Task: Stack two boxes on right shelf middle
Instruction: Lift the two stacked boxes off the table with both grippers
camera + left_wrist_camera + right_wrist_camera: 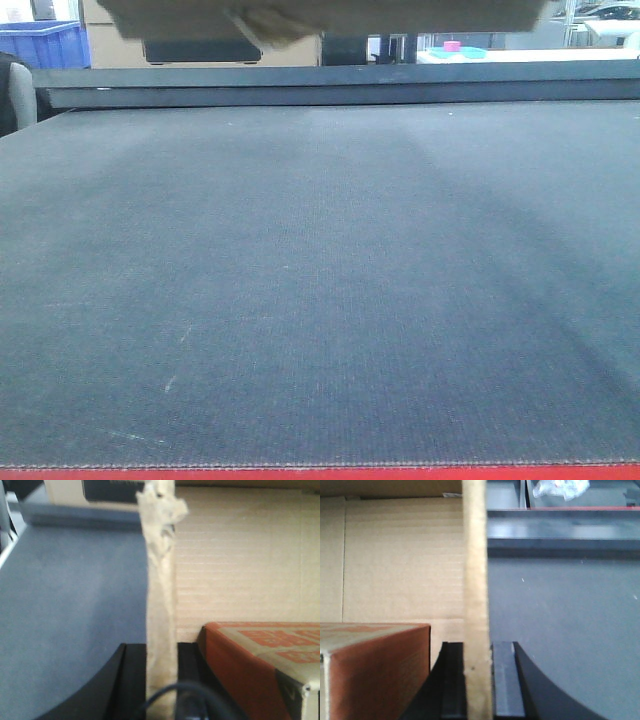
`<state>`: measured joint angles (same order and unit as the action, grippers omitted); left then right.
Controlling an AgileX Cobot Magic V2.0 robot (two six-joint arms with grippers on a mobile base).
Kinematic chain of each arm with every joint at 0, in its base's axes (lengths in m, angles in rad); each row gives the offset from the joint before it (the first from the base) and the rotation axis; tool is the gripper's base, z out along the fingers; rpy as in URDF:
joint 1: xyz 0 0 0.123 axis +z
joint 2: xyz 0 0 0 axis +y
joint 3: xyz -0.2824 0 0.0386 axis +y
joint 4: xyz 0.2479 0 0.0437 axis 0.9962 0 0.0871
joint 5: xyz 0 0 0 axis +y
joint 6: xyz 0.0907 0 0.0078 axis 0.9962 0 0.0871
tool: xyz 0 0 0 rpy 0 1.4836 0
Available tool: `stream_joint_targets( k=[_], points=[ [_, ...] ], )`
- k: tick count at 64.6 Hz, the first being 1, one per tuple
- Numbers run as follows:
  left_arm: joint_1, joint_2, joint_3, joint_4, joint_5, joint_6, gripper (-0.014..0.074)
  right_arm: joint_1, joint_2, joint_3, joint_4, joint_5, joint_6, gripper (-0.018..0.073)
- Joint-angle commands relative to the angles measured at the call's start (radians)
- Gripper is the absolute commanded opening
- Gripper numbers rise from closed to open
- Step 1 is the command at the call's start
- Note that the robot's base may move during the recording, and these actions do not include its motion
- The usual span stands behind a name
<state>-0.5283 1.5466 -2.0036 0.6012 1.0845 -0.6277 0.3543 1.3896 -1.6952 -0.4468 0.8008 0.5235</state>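
Corrugated box above the coarse-woven grey table
Each arm pinches a thin box wall: left gripper a frayed edge, right gripper a straight one.

The dark grey counter is spreading out left of my left fingers and right of my right fingers, a raised dark rail running along its edge ahead of them.

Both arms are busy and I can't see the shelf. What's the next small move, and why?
Probably keep both grips shut and carry the box level toward the shelf. The left gripper and right gripper each pinch a box wall, and the front view shows it raised above the table; no shelf in view yet.
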Motion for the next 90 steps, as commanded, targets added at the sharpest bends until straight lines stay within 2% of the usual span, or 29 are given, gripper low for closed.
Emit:
stream_joint_targets(
  k=[1, 40, 74, 90],
  points=[
    [0.006, -0.013, -0.027, 0.081, -0.01, -0.002, -0.0111, -0.002, -0.012, -0.018, -0.064, -0.072, 0.009, -0.0154],
    [0.006, -0.013, -0.034, 0.095, -0.002, -0.002, -0.0111, -0.002, -0.012, -0.018, -0.064, -0.107, 0.009, -0.0154],
    [0.006, -0.013, -0.034, 0.095, -0.002, -0.002, -0.0111, -0.002, -0.012, -0.018, -0.064, -0.267, 0.009, -0.0154],
    [0.006, -0.013, -0.034, 0.095, -0.002, -0.002, -0.0111, -0.002, -0.012, -0.018, -0.064, -0.286, 0.009, -0.0154]
  ],
)
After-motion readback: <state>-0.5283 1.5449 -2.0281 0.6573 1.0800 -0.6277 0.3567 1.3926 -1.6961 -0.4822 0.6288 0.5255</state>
